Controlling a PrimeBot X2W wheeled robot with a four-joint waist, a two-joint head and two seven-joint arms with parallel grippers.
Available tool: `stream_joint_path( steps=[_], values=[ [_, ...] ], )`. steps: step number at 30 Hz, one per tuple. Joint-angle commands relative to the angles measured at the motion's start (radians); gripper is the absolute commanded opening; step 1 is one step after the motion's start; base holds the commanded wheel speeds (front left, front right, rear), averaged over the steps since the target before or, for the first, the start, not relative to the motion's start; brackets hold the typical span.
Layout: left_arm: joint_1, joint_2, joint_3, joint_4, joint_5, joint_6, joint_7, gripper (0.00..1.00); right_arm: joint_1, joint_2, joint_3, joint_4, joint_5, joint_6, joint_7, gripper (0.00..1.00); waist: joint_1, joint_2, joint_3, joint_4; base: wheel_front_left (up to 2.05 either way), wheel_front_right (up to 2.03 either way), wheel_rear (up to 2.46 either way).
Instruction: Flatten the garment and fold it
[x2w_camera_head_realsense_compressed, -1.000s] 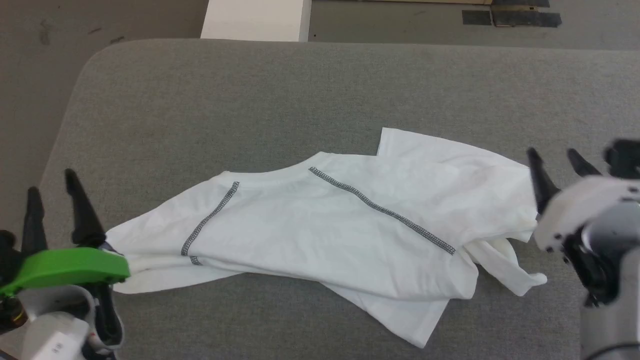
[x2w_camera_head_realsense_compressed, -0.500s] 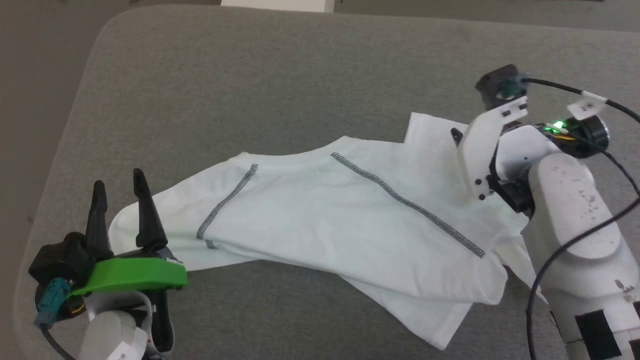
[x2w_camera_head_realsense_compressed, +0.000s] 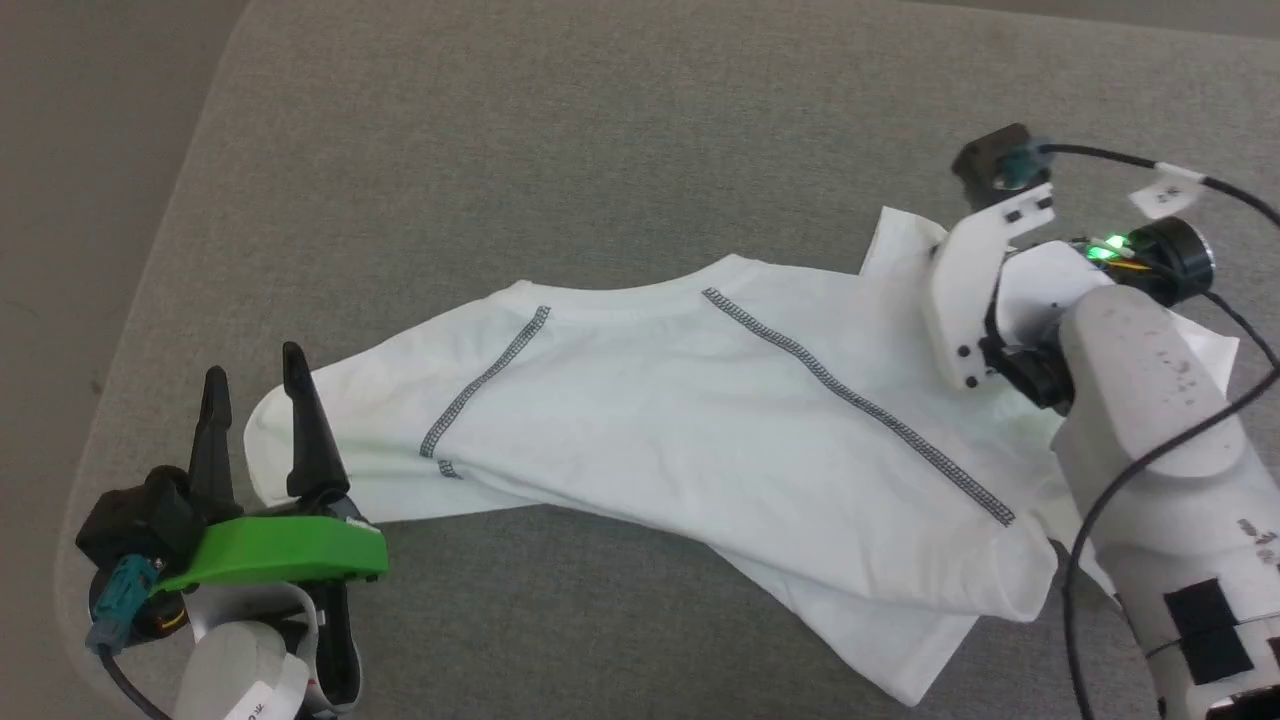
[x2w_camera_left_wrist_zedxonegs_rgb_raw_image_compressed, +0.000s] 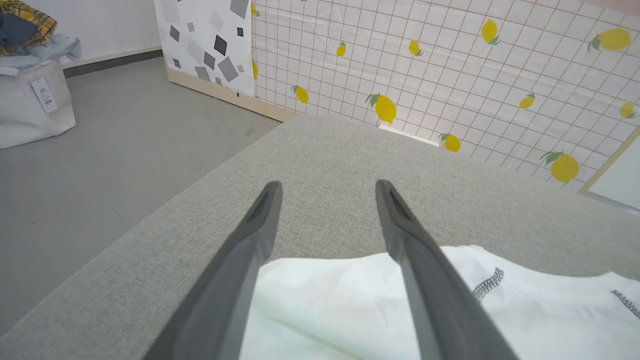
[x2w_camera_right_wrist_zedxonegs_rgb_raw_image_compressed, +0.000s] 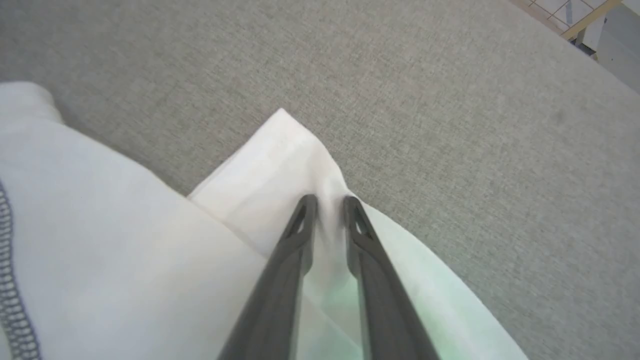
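The garment (x2w_camera_head_realsense_compressed: 700, 420) is a white T-shirt with dark zigzag seams, lying crumpled across the grey padded table (x2w_camera_head_realsense_compressed: 600, 150), its lower right part folded under. My left gripper (x2w_camera_head_realsense_compressed: 253, 362) stands open at the shirt's left end, one finger over the cloth edge. In the left wrist view that gripper (x2w_camera_left_wrist_zedxonegs_rgb_raw_image_compressed: 327, 185) has white fabric (x2w_camera_left_wrist_zedxonegs_rgb_raw_image_compressed: 325, 310) below and between its fingers, not pinched. My right gripper (x2w_camera_right_wrist_zedxonegs_rgb_raw_image_compressed: 330, 199) is nearly closed, with a raised ridge of the garment's far right corner (x2w_camera_right_wrist_zedxonegs_rgb_raw_image_compressed: 280, 150) pinched between the tips. In the head view its white wrist (x2w_camera_head_realsense_compressed: 1000, 290) hides the fingers.
The table's rounded left edge (x2w_camera_head_realsense_compressed: 160, 260) drops to grey floor (x2w_camera_head_realsense_compressed: 80, 120). The left wrist view shows a white bin of clothes (x2w_camera_left_wrist_zedxonegs_rgb_raw_image_compressed: 30, 95) on the floor and a lemon-patterned wall (x2w_camera_left_wrist_zedxonegs_rgb_raw_image_compressed: 450, 65) beyond the table.
The head camera has tilted and shifted. My right arm swung in over the garment's far right corner and its jaws closed on the cloth. My left gripper came up to the left sleeve end, still open.
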Motion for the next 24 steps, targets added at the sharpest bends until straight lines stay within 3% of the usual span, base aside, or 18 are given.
stream_joint_path(
  steps=[1, 7, 13, 18, 23, 24],
  values=[
    [-0.011, 0.0, 0.002, 0.001, -0.004, 0.0, -0.008, 1.0, 0.023, -0.028, -0.022, 0.014, 0.018, -0.002, -0.012, 0.0, -0.0001, 0.0, -0.021, -0.026, 0.0, 0.0, 0.0],
    [-0.002, 0.001, 0.0, 0.001, -0.005, -0.002, -0.008, 1.0, 0.081, -0.096, -0.183, -0.063, 0.074, -0.002, -0.067, 0.0, -0.0001, 0.0, -0.059, -0.065, 0.0, 0.0, 0.0],
    [0.017, 0.009, 0.002, -0.001, -0.009, 0.0, -0.005, 1.0, 0.243, -0.17, -0.44, -0.187, 0.069, -0.002, -0.017, 0.0, -0.0001, 0.0, -0.084, -0.095, 0.0, 0.0, 0.0],
    [0.025, 0.014, 0.001, -0.01, -0.012, 0.002, 0.002, 1.0, 0.375, -0.142, -0.668, -0.325, 0.025, -0.002, 0.059, 0.0, -0.0001, 0.0, -0.085, -0.108, 0.0, 0.0, 0.0],
    [0.027, 0.019, 0.001, -0.011, -0.017, 0.003, 0.008, 1.0, 0.418, -0.064, -0.79, -0.445, -0.011, -0.002, 0.088, 0.0, -0.0001, 0.0, -0.085, -0.115, 0.0, 0.0, 0.0],
    [0.027, 0.02, 0.0, -0.011, -0.018, 0.004, 0.009, 1.0, 0.423, -0.05, -0.803, -0.467, -0.022, -0.002, 0.083, 0.34, -0.0001, 0.0, -0.086, -0.115, 0.0, 0.0, 0.0]
  ],
)
